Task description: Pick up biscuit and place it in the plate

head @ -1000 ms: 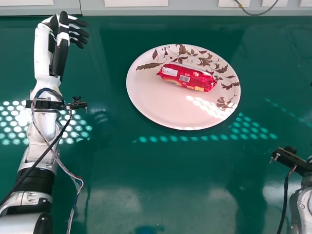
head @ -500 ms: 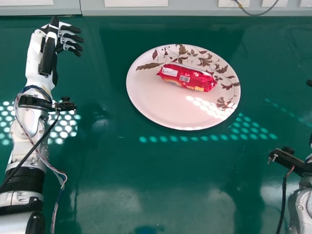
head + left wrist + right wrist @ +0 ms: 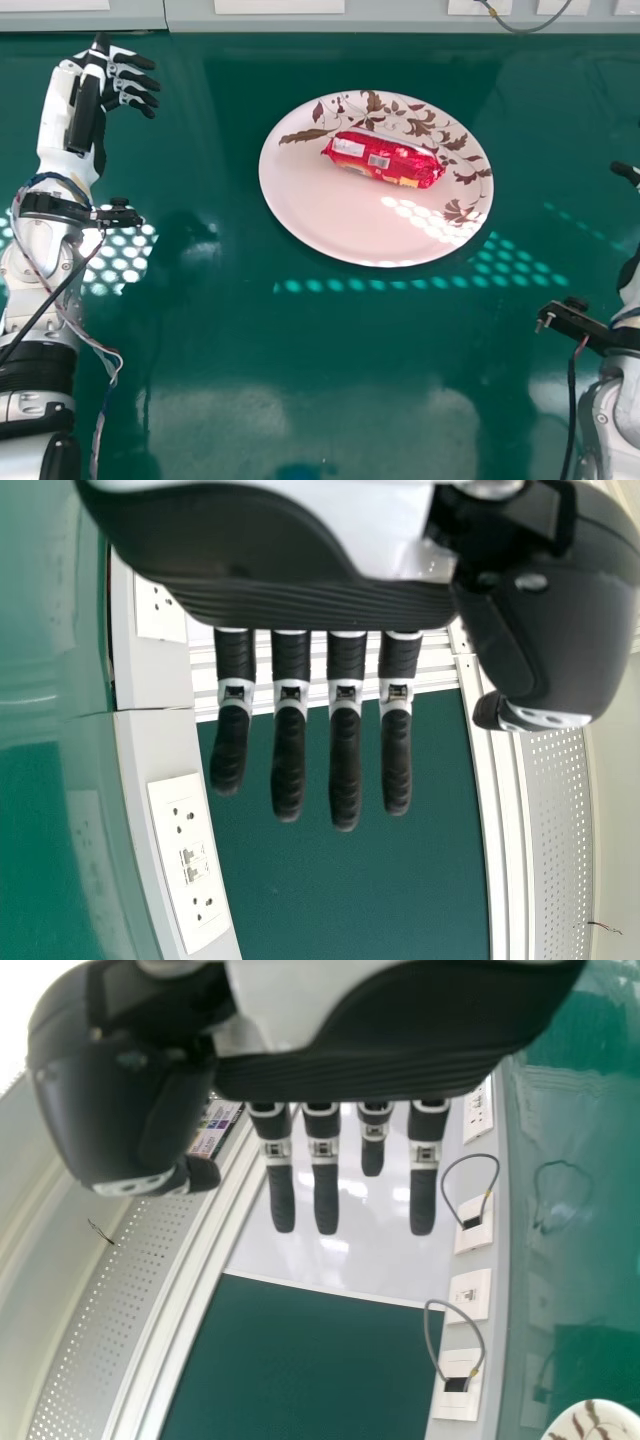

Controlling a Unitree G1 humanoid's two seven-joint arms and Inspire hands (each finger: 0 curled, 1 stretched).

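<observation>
In the head view the red biscuit packet [image 3: 384,158] lies on the white plate [image 3: 320,220] with a brown leaf pattern, toward its far side. My left hand [image 3: 88,100] is at the far left, well apart from the plate, open and holding nothing. At the right edge, part of my right hand [image 3: 625,172] shows, away from the plate. The left wrist view has the left hand [image 3: 289,750] with straight fingers. In the right wrist view the right hand [image 3: 325,1190] also has extended fingers and nothing in them; the plate's edge [image 3: 565,1425] shows in a corner.
The green table [image 3: 300,370] has bright spots of light on it. Along its far edge runs a grey panel [image 3: 400,17] with white sockets and a cable [image 3: 530,28].
My left arm has shifted left, away from the plate. The right arm has come slightly farther into the head view from the right. Packet and plate have stayed in place.
</observation>
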